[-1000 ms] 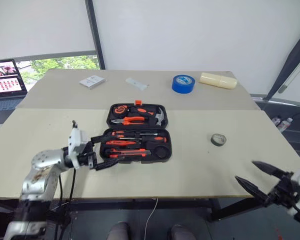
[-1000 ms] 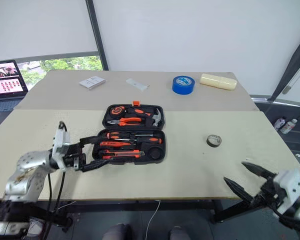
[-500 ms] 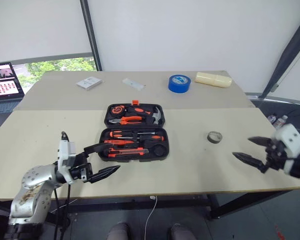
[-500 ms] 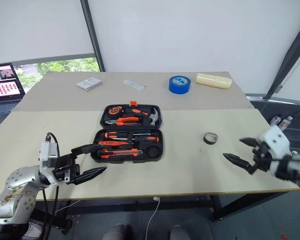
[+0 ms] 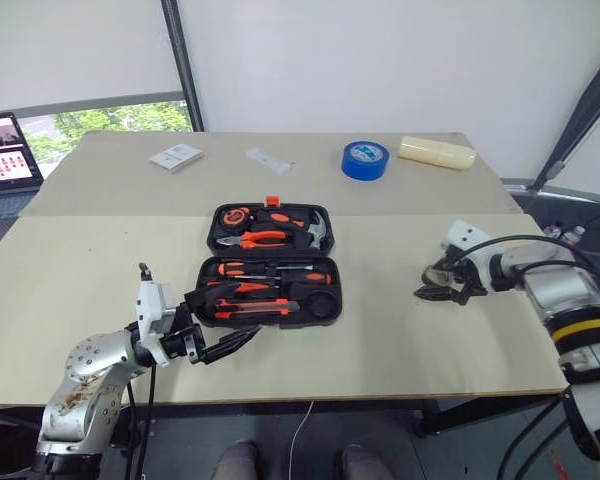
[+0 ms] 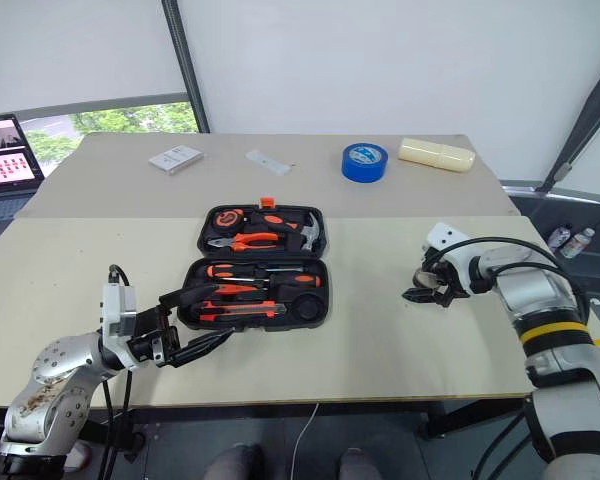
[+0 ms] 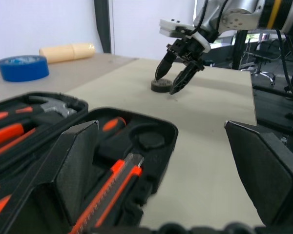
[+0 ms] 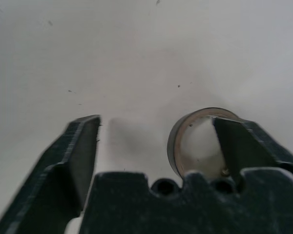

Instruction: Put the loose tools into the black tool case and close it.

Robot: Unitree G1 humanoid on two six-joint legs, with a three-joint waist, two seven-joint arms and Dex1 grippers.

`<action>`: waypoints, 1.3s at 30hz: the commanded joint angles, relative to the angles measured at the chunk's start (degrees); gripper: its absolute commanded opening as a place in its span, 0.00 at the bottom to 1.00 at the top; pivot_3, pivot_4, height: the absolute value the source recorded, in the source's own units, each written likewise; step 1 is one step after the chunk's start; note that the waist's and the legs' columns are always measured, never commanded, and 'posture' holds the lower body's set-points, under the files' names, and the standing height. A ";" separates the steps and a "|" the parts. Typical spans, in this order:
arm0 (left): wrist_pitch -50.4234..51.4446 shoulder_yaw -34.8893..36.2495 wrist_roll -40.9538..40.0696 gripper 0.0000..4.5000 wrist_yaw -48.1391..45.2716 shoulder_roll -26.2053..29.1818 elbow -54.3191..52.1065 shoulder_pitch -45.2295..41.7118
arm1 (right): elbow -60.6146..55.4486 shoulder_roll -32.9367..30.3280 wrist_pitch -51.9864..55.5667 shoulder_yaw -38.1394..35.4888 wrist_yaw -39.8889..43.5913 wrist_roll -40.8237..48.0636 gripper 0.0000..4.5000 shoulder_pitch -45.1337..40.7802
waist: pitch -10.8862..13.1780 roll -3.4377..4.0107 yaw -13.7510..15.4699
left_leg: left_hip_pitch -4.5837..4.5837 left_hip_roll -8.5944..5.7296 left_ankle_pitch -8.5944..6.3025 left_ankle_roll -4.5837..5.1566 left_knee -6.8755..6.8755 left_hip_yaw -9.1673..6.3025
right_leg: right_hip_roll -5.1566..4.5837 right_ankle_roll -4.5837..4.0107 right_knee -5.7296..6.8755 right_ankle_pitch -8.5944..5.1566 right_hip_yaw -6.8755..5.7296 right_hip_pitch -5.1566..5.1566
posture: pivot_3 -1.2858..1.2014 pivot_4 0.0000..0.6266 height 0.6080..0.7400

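Small dark grey tape roll [image 6: 437, 281] near the table's [image 6: 380, 340] right edge, last loose tool outside the open black tool case [image 6: 258, 272], straddled by right gripper [image 7: 178, 73], jaws parted, awaiting squeeze; left gripper [image 6: 195, 320] open, empty.

- No text, label, brand, number or sign can be read anywhere
- The laptop screen [image 5: 2, 150] at the far left shows small pictures, too small to make out any words
- The small white card [image 5: 176, 157] on the far part of the table carries print that is too fine to read
- The blue tape roll [image 5: 365, 159] has no legible marking
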 commanded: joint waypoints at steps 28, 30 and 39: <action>-7.49 2.79 1.72 1.00 -2.82 3.10 -0.01 7.29 | -30.06 15.19 18.40 7.92 11.82 9.28 0.01 -3.30 | 0.16 0.22 0.33 | -0.09 0.25 0.07 -0.12 0.20 0.08 | 0.20 -0.24 0.36 0.11 0.09 -0.40 | 0.52 0.24 1.00; -7.60 2.52 1.73 1.00 -2.70 2.87 -0.52 7.75 | -27.76 14.29 16.39 9.90 10.77 6.24 0.01 -3.84 | 0.16 0.22 0.27 | -0.16 0.25 0.07 -0.12 0.22 0.10 | 0.20 -0.25 0.37 0.13 0.09 -0.45 | 0.52 0.24 1.00; -6.91 3.23 1.02 1.00 -0.54 1.88 -0.77 7.60 | -23.61 15.59 17.74 13.19 10.33 2.90 0.17 -5.73 | 0.15 0.22 0.42 | -0.20 0.27 0.07 -0.11 0.20 0.10 | 0.25 -0.24 0.41 0.14 0.09 -0.50 | 0.52 0.24 1.00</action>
